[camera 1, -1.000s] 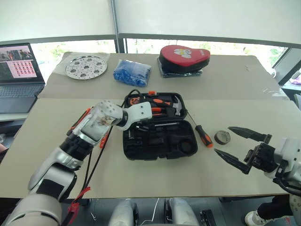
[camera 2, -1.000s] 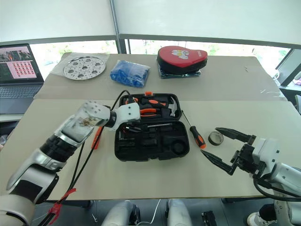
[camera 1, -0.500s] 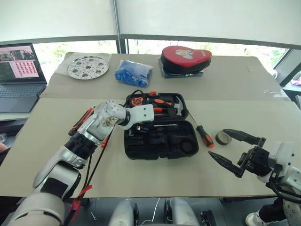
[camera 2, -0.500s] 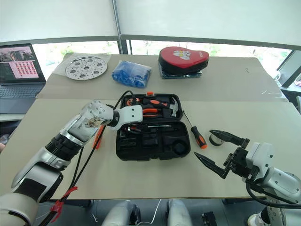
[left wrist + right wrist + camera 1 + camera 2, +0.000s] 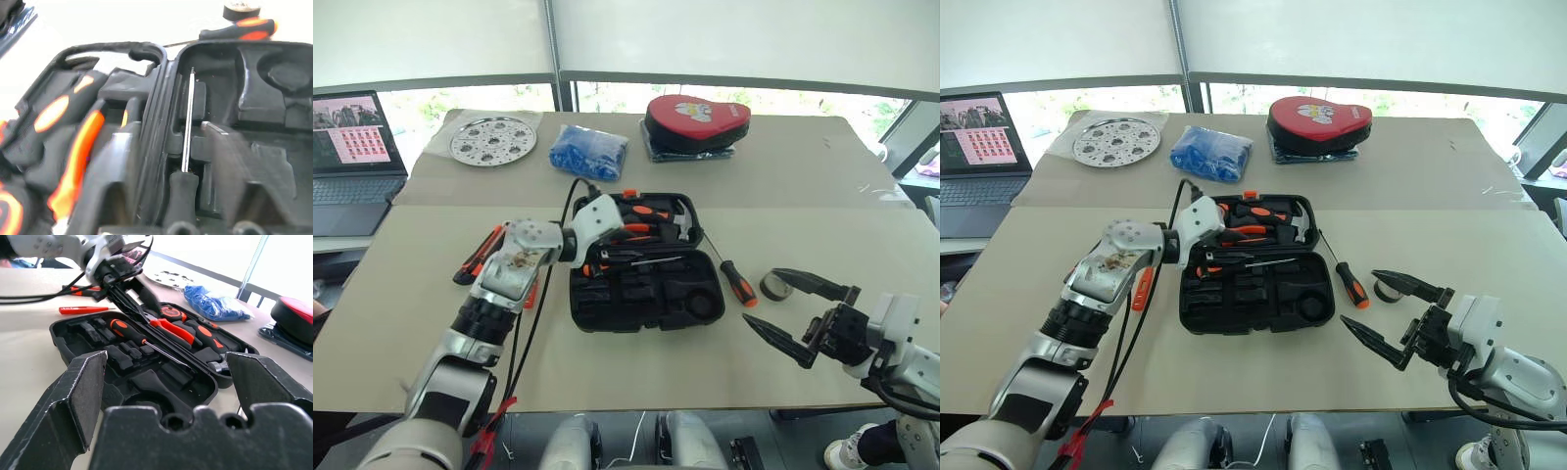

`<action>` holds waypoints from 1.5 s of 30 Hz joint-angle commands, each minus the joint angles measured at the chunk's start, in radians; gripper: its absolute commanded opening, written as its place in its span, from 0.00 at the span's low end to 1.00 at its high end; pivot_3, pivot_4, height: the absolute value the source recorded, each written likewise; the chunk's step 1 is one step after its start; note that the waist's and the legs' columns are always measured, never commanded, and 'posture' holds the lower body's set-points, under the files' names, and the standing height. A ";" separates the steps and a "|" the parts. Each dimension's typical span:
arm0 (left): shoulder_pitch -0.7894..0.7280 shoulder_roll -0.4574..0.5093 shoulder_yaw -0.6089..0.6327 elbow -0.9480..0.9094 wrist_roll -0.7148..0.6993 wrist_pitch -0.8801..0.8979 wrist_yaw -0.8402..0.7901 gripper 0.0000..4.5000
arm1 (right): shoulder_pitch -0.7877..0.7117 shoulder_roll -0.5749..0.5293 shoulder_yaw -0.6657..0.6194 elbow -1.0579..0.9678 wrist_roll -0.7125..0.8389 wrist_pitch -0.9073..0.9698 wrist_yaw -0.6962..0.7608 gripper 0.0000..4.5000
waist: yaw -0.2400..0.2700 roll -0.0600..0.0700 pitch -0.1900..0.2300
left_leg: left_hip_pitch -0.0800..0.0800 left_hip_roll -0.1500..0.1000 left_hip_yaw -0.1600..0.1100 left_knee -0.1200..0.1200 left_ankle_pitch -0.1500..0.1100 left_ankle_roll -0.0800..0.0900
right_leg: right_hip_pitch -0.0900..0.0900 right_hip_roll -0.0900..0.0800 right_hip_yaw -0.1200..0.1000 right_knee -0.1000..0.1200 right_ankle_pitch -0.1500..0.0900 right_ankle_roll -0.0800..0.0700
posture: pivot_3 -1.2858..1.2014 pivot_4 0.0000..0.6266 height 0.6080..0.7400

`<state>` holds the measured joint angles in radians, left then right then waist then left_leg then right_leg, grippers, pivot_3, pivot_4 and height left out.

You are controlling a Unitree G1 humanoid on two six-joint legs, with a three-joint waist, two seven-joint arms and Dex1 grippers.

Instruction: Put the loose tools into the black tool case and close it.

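The black tool case (image 5: 697,305) lies open in the middle of the table. One orange-and-black screwdriver (image 5: 127,331) rests in a slot of its near half, shaft (image 5: 187,122) pointing right. My left gripper (image 5: 595,251) is at the case's left end, right at that screwdriver's handle (image 5: 181,191). A second screwdriver (image 5: 737,282) and the small grey tape roll (image 5: 775,286) lie on the table right of the case. The utility knife (image 5: 480,255) and the slim orange tester screwdriver (image 5: 1143,287) lie left of it. My right gripper (image 5: 758,297) hangs open near the tape roll, holding nothing.
Orange-handled pliers (image 5: 641,213) and a hammer fill the case's far half. At the back of the table are a red heart-shaped pouch (image 5: 697,119), a blue bag (image 5: 589,152) and a round metal plate (image 5: 492,139). A laptop (image 5: 352,147) sits far left. Black cables trail off my left arm.
My left forearm has swung in and the wrist has turned, with the gripper staying at the case's left end. The right gripper stays open in about the same place.
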<state>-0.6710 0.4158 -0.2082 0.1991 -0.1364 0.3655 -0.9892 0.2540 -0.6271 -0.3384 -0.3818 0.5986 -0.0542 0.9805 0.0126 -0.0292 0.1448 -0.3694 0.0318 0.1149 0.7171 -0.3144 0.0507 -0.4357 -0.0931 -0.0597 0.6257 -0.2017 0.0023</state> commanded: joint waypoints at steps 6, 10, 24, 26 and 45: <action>0.058 -0.041 0.020 0.039 -0.015 -0.097 0.018 0.01 | -0.003 0.029 0.006 -0.013 -0.014 -0.022 -0.005 1.00 | 0.003 0.000 0.000 | 0.000 -0.001 0.000 0.000 0.000 0.000 | 0.001 -0.001 0.000 -0.001 0.000 0.000 | 0.52 0.24 1.00; 0.071 -0.041 -0.043 0.052 0.031 -0.086 0.013 0.01 | -0.010 0.034 0.009 -0.007 -0.017 -0.020 -0.001 1.00 | 0.004 0.000 0.000 | 0.000 -0.001 0.000 0.000 0.000 0.000 | 0.001 -0.001 -0.001 -0.001 0.000 0.000 | 0.52 0.24 1.00; 0.133 -0.052 -0.003 -0.017 0.018 -0.030 0.082 0.01 | 0.007 0.036 -0.011 -0.010 -0.011 -0.008 -0.004 1.00 | 0.006 0.005 -0.005 | 0.012 0.000 -0.001 -0.002 -0.006 0.010 | 0.014 -0.002 -0.002 -0.003 0.000 0.001 | 0.52 0.24 1.00; 0.169 -0.038 0.106 -0.072 -0.058 -0.130 0.069 0.13 | 0.051 0.024 -0.049 -0.007 0.000 0.004 0.003 1.00 | 0.004 0.005 -0.005 | 0.012 0.000 -0.001 -0.002 -0.006 0.010 | 0.013 -0.002 -0.001 -0.003 0.000 0.001 | 0.52 0.24 1.00; 0.665 0.294 0.511 -0.314 -0.543 -0.259 -0.444 0.98 | 0.071 -0.132 -0.164 0.051 -0.119 0.254 -0.192 1.00 | -0.002 0.012 -0.003 | 0.015 0.001 0.000 -0.006 -0.008 0.008 | 0.012 -0.010 -0.002 0.000 -0.014 -0.002 | 0.52 0.24 1.00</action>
<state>-0.0155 0.7195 0.3197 -0.0673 -0.6535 0.0959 -1.4391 0.3599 -0.7198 -0.5161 -0.2813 0.4750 0.1063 0.8250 0.0108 -0.0171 0.1418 -0.3541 0.0329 0.1157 0.7112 -0.3221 0.0585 -0.4239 -0.1033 -0.0612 0.6258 -0.2152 0.0000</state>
